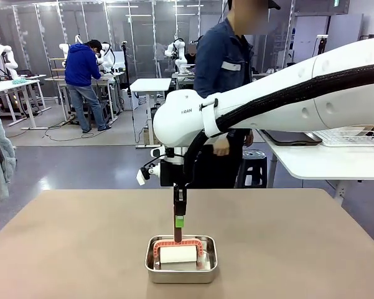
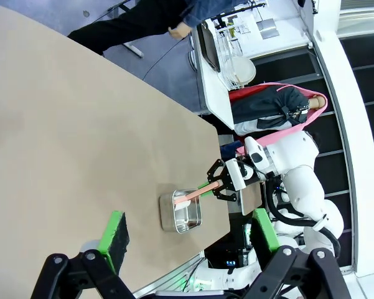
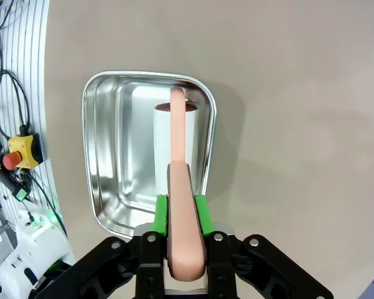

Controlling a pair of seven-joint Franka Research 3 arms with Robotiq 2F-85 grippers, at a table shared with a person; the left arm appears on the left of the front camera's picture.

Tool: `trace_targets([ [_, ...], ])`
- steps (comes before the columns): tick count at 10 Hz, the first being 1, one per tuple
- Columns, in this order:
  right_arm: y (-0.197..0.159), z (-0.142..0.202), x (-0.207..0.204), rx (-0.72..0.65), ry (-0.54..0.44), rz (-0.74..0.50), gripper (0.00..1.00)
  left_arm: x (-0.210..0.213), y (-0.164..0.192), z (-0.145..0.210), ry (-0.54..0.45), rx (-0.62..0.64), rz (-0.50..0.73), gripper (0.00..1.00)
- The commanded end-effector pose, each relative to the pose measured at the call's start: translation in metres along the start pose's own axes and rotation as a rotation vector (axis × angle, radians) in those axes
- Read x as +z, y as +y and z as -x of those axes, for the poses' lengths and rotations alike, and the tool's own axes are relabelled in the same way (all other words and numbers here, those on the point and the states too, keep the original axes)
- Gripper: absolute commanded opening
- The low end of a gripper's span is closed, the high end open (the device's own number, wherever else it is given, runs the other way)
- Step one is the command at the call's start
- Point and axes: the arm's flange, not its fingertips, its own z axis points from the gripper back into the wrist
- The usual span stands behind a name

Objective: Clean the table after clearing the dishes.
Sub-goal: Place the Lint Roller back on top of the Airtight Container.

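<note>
Right now the table (image 1: pixel 81 249), a plain matte beige-brown slab, carries a square steel pan (image 1: pixel 181 269) near the robot's edge, at about the middle of its width. Inside the pan sits a white roll with a salmon-pink handle (image 1: pixel 177 248) arching over it; it looks like a lint roller, though the material of the roll is hard to judge.

From the right wrist view, the handle (image 3: pixel 180 187) runs as a long smooth strip straight away from the camera, its long axis in line with the fingers, its far end curving down onto the white roll (image 3: pixel 165 149). The right gripper (image 3: pixel 181 215) has its green pads on either side of that strip, touching or nearly touching it; whether they press it I cannot tell. The pan (image 3: pixel 112 143) shows shiny, rounded corners and a rolled rim.

The front view shows the right gripper (image 1: pixel 179 225) pointing straight down from a white arm crossing from the right, its tip partway down the handle. A person stands beyond the far edge.

The left wrist view looks down from high up: the left gripper (image 2: pixel 190 240) stands wide open, holding nothing, and the pan (image 2: pixel 180 212) lies near the table's edge.
</note>
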Motion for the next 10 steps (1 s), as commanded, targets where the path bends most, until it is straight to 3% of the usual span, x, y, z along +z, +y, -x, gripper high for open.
trace_targets([
  [1,-0.004,0.001,-0.004,-0.016,-0.008,0.005,0.52,0.003,-0.004,0.001,-0.002,0.015,0.009,1.0],
  [2,-0.005,0.003,-0.004,-0.015,-0.013,0.012,0.75,0.003,-0.004,0.001,-0.002,0.015,0.009,1.0],
  [4,-0.003,0.002,-0.002,-0.008,-0.017,0.022,1.0,0.003,-0.004,0.001,-0.002,0.015,0.009,1.0],
  [10,-0.002,0.004,0.008,-0.014,-0.024,0.075,1.0,0.003,-0.004,0.001,-0.002,0.015,0.009,1.0],
])
